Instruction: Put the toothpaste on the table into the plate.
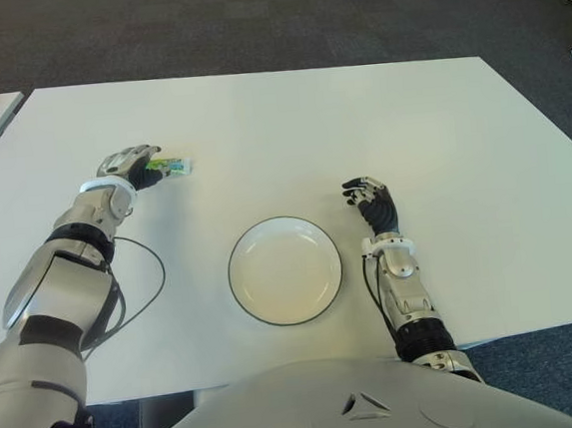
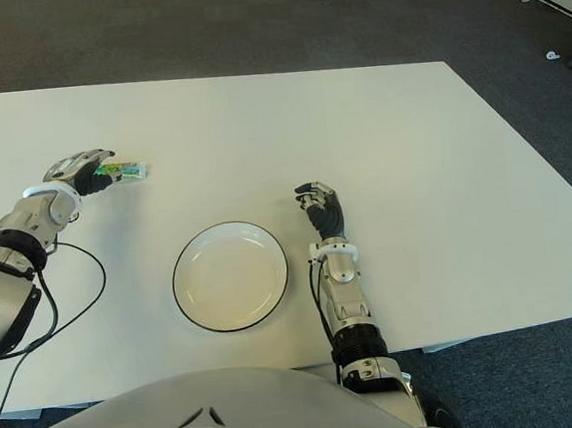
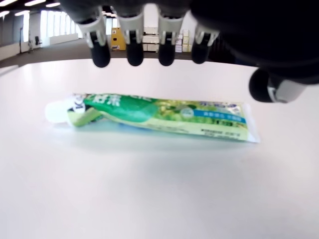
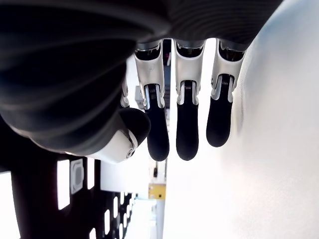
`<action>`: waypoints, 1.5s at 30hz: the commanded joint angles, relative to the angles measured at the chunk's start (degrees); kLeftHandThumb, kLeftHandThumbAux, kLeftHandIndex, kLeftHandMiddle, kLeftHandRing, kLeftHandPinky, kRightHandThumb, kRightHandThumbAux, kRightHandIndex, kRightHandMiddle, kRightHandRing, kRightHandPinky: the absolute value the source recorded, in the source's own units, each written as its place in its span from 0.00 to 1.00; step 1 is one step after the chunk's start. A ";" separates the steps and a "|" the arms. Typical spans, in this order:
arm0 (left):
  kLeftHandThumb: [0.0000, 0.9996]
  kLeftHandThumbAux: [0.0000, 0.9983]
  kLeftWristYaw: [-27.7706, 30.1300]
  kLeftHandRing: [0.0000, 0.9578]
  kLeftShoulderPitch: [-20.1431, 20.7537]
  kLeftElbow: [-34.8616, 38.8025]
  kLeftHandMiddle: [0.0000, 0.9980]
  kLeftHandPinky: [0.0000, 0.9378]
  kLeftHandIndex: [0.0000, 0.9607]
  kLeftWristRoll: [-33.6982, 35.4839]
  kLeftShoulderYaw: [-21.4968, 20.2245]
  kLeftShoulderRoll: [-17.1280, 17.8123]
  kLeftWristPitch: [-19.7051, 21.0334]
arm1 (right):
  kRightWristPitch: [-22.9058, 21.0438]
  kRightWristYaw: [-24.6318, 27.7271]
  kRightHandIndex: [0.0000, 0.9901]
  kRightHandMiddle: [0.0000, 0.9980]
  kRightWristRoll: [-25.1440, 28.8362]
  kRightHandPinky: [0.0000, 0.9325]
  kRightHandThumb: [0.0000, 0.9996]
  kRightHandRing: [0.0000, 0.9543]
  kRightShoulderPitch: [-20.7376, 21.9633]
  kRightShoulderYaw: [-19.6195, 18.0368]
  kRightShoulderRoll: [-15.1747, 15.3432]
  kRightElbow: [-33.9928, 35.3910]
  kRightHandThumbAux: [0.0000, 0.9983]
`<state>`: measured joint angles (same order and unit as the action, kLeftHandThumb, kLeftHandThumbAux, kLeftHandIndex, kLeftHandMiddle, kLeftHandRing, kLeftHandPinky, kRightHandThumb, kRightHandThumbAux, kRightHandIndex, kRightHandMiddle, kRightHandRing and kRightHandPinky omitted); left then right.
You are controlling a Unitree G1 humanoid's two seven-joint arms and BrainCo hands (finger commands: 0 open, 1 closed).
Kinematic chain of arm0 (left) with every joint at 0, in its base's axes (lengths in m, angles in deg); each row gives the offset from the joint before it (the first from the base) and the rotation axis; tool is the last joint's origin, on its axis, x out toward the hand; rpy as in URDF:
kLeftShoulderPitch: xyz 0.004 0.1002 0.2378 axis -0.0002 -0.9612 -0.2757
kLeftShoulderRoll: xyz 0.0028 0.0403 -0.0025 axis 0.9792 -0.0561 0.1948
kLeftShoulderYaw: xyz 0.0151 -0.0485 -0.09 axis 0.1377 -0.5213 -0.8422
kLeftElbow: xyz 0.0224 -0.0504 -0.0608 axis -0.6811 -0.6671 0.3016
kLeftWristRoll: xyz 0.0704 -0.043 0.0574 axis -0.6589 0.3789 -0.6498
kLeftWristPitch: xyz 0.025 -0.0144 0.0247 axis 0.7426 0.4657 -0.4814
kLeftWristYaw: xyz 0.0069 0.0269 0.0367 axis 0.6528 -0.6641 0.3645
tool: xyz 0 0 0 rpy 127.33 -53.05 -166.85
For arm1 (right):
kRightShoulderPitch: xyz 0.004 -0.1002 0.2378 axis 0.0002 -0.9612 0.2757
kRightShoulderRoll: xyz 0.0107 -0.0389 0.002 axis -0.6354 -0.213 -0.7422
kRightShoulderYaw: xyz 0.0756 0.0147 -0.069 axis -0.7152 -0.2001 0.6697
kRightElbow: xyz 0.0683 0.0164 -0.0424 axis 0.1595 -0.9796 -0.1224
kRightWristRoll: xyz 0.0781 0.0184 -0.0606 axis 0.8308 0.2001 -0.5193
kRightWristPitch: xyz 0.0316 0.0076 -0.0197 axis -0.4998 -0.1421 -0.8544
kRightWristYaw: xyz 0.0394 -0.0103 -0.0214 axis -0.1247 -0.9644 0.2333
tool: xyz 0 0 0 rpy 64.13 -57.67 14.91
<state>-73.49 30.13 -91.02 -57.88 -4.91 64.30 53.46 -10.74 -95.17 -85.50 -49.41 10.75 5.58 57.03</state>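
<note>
The robot's left hand [image 1: 134,167] is reached out over the broad white table [image 1: 379,126], poised directly above a flat green-and-white plastic toothpaste tube [image 3: 159,115] that lies on its side on the table surface. In the left wrist view the four black-tipped fingers [image 3: 134,52] hang spread above the tube and the thumb sits off to one side, with a clear gap between every fingertip and the tube, so the hand is wide and holds nothing. The tube's white cap end and its flat crimped end both show beyond the span of the fingers, and in the eye views one end pokes out from under the fingertips on the side toward the table's middle. A round white plate with a thin dark rim [image 1: 321,244] sits well apart from this hand, nearer the robot's body and toward its right, and holds nothing. Just beyond the plate on that side shows the right hand [image 1: 370,199], idle, its fingers loosely extended and grasping nothing in its own wrist view. A thin black cable [image 1: 150,286] loops across the table beside the left forearm.
</note>
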 commanded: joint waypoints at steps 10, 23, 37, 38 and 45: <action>0.52 0.23 0.55 0.00 3.85 -1.83 0.00 0.00 0.00 -6.56 6.41 0.96 4.16 | 0.52 -0.38 0.42 0.41 -0.37 0.45 0.71 0.42 0.21 0.00 0.35 -0.01 0.73; 0.51 0.25 2.75 0.00 4.77 -2.66 0.00 0.00 0.00 -8.59 9.40 -0.05 6.91 | -0.35 -0.23 0.42 0.42 -0.28 0.45 0.71 0.42 0.32 -0.04 0.59 0.34 0.73; 0.56 0.29 6.99 0.00 3.95 -3.94 0.00 0.00 0.00 -6.15 7.88 -2.29 10.13 | 0.15 -0.37 0.42 0.41 -0.63 0.44 0.71 0.42 0.45 0.09 1.01 -0.24 0.73; 0.56 0.29 7.24 0.00 3.89 -3.94 0.00 0.00 0.00 -5.86 7.59 -2.35 10.17 | 0.11 -0.39 0.42 0.41 -0.64 0.44 0.71 0.42 0.46 0.07 1.02 -0.25 0.73; 0.58 0.31 8.56 0.00 2.64 -4.05 0.00 0.00 0.00 -3.29 4.71 -3.01 10.66 | 0.29 -0.10 0.42 0.41 -0.29 0.44 0.71 0.42 0.19 -0.15 1.31 -0.29 0.73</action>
<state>-66.39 34.09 -94.53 -62.37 1.03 62.30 63.66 -10.58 -95.41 -85.87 -49.46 10.66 6.75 57.18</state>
